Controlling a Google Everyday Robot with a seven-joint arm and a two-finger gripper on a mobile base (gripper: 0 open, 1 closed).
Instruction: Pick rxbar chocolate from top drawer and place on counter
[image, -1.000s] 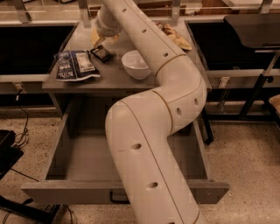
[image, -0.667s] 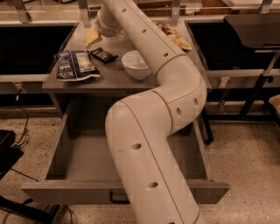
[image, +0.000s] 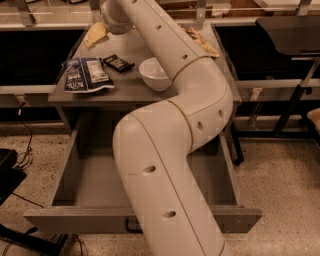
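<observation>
The rxbar chocolate (image: 118, 63) is a small black bar lying flat on the counter (image: 125, 90), left of centre. My gripper (image: 111, 17) is at the end of the arm at the top edge of the view, above the counter's far left part and raised clear of the bar. The top drawer (image: 75, 219) is pulled wide open below the counter. Its visible floor is bare, and my arm hides its middle.
A blue-white snack bag (image: 86, 74) lies left of the bar. A white bowl (image: 155, 74) stands to its right. A brown bag lies at the far right. Dark shelving flanks the cabinet.
The arm's end has lifted up and away from the bar. The bar stays lying on the counter.
</observation>
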